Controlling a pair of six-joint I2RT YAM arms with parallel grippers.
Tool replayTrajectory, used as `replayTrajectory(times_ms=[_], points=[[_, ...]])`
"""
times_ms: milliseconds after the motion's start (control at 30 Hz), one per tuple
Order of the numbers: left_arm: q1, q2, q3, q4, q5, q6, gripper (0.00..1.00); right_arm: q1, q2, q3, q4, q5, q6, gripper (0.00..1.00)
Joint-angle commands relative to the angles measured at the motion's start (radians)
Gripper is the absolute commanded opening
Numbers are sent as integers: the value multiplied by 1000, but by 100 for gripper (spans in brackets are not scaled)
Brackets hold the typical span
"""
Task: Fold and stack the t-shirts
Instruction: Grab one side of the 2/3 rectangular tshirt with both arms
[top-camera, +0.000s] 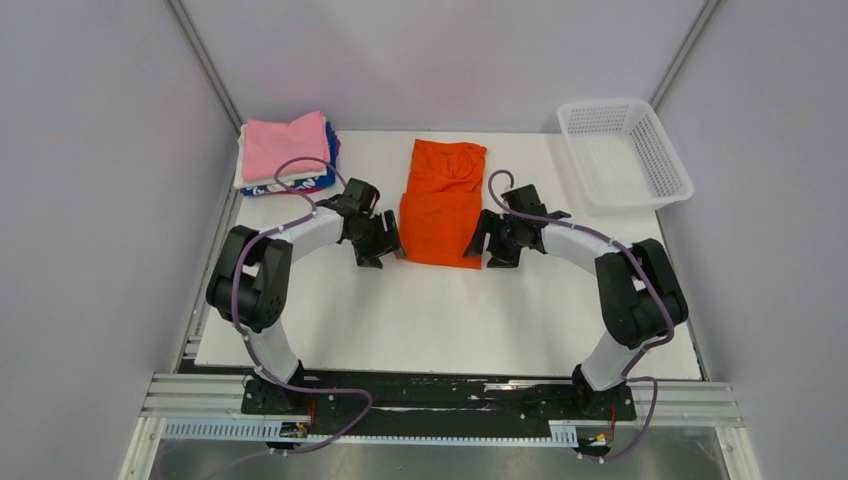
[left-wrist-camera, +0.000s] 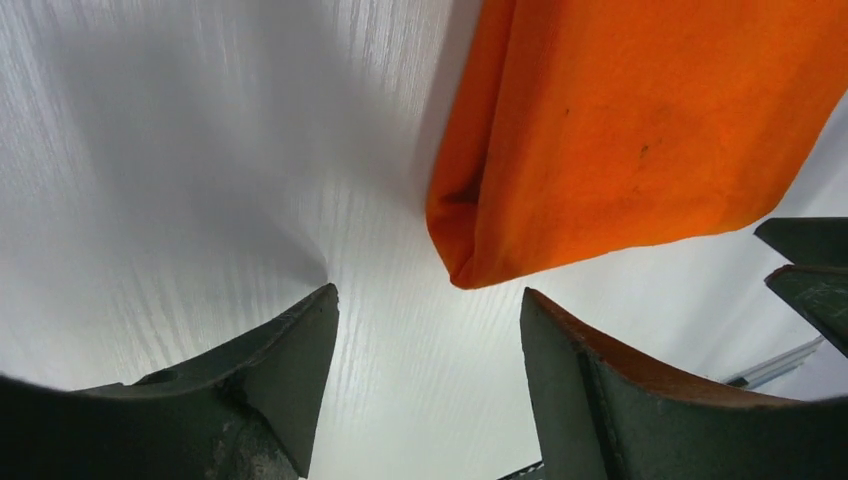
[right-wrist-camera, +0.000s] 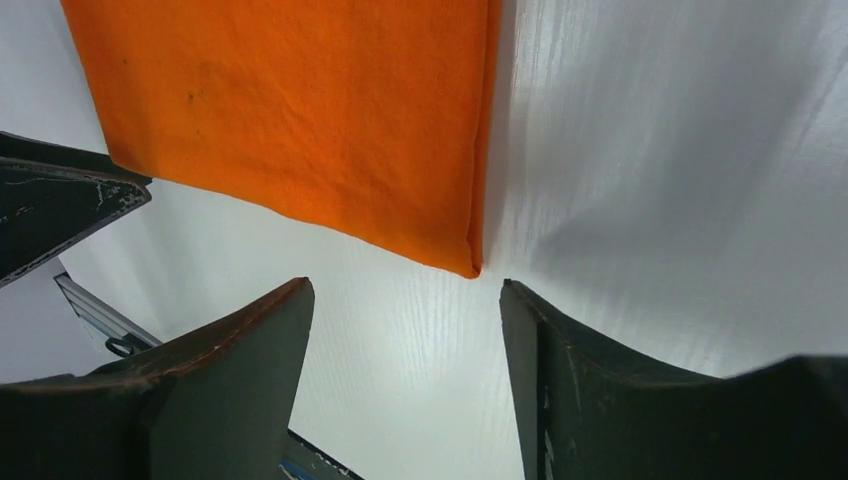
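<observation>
The orange t-shirt (top-camera: 442, 203) lies folded into a long strip in the middle of the white table (top-camera: 450, 310). My left gripper (top-camera: 378, 250) is open and empty at the strip's near left corner, which shows just beyond its fingertips in the left wrist view (left-wrist-camera: 620, 130). My right gripper (top-camera: 487, 252) is open and empty at the near right corner, seen in the right wrist view (right-wrist-camera: 320, 110). A stack of folded shirts stands at the far left: pink (top-camera: 282, 145) on top, white below, blue with white print (top-camera: 300, 184) at the bottom.
A white plastic mesh basket (top-camera: 622, 152) stands at the far right of the table, empty. Grey walls close in the table on the left, right and back.
</observation>
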Motion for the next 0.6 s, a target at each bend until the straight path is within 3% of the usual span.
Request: replayTrajectory(times_ms=[0,200,433,500,567], points=[[-10,25,12,82,19,-9,66,24,33,2,65,51,59,63],[-16,72,10,95,17,-1,38,43,71,-28,89,63,81,43],[-18,97,-18,118,-10,3,29,55,64,-79,112,97,91,29],[-18,114,-17,126,-5,5,20,55,74,-85,127,115,83,24],[-18,120,-22,130,3,6,1,56,85,-85,133,120,76,17]])
